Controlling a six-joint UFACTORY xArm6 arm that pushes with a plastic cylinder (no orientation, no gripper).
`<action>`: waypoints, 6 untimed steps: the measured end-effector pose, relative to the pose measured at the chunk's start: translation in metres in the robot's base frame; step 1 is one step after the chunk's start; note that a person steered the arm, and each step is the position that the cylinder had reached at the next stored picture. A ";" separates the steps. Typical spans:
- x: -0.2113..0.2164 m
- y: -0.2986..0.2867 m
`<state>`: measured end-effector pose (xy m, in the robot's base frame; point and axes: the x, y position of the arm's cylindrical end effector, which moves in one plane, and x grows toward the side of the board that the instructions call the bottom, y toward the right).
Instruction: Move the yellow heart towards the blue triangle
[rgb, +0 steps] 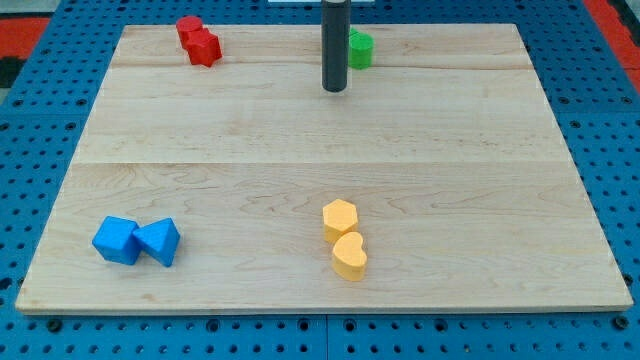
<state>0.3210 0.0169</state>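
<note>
The yellow heart (350, 256) lies near the view's bottom centre, touching a yellow hexagon (340, 219) just above it. The blue triangle (159, 241) sits at the bottom left, touching a blue cube (117, 240) on its left. My tip (334, 89) is near the view's top centre, far above the yellow blocks and just left of a green block (360, 48). It touches no yellow or blue block.
Two red blocks (198, 41) sit together at the top left. The wooden board (320, 150) rests on a blue perforated table, with its edges close to the blocks at top and bottom.
</note>
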 end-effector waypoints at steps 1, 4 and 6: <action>0.041 0.018; 0.206 0.102; 0.248 0.025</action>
